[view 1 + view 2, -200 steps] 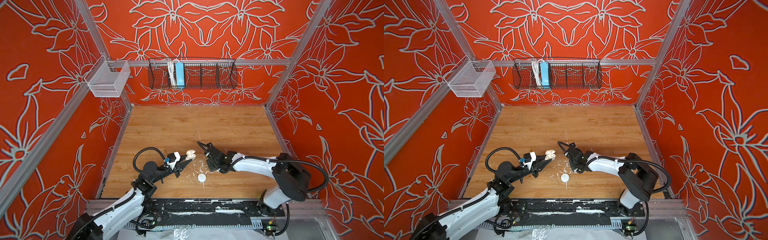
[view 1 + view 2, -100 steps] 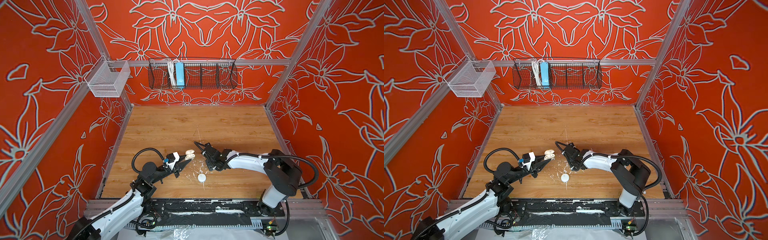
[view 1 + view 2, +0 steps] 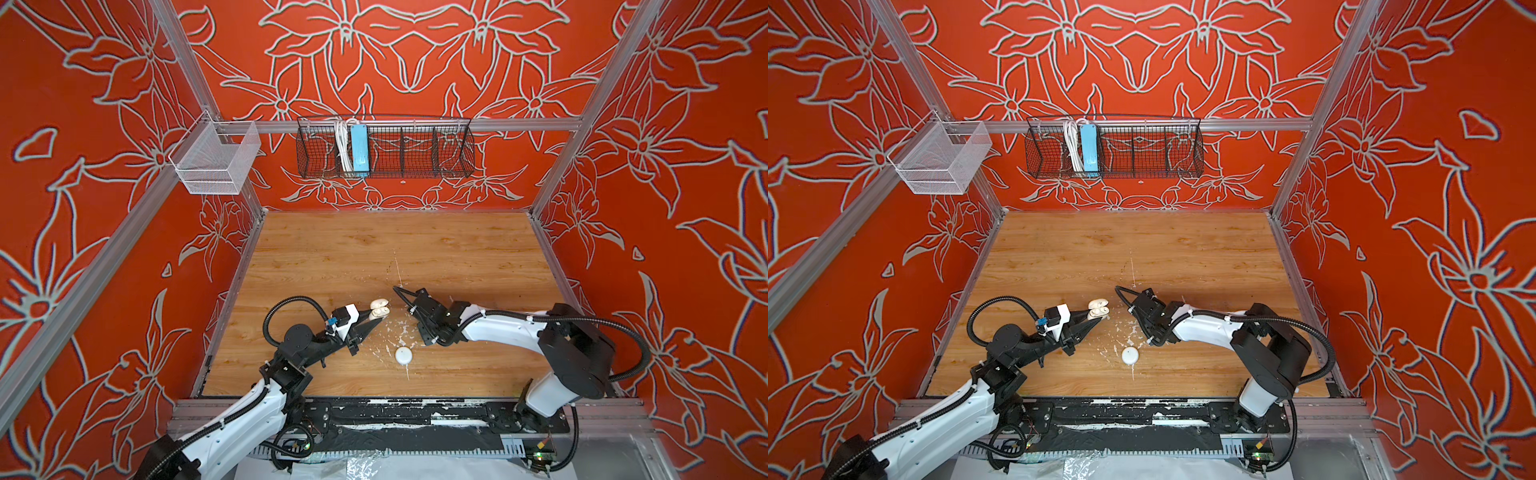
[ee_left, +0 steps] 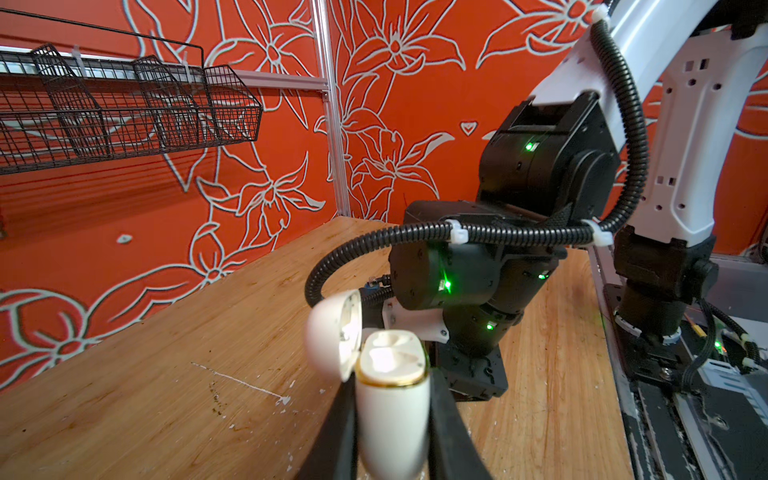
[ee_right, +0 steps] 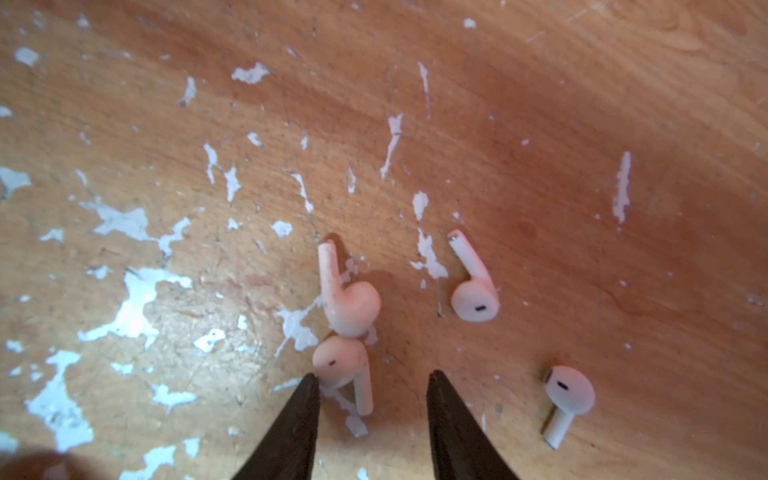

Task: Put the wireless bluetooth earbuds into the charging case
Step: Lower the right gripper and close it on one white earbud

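Fingers (image 5: 291,432) of the right gripper (image 5: 372,377) point down at the table (image 3: 374,249) and stand half apart, holding nothing. One pinkish earbud (image 5: 343,370) lies between them, just beside one finger. It touches, head to head, a second pinkish earbud (image 5: 351,301) a little further out. Two whiter earbuds (image 5: 476,297) (image 5: 567,399) lie outside the other finger, apart from each other and from the gripper. Around all four the wood is speckled with white paint flecks (image 5: 133,299).

The left gripper (image 4: 390,378) is closed on a cream case (image 4: 392,419) and holds it above the table with the lid (image 4: 332,332) swung open. In both top views this case (image 3: 379,309) hangs near the right arm's wrist with a small gap between them.

The round white case (image 3: 403,355) rests shut on the table between the two arms, toward the front edge and clear of both grippers.

Behind the arms the table is open wood up to the red walls (image 3: 124,208). A black wire basket (image 3: 384,149) hangs on the back wall, well above the table.

In both top views the right arm covers its own fingers. The earbuds there I cannot tell from the flecks.
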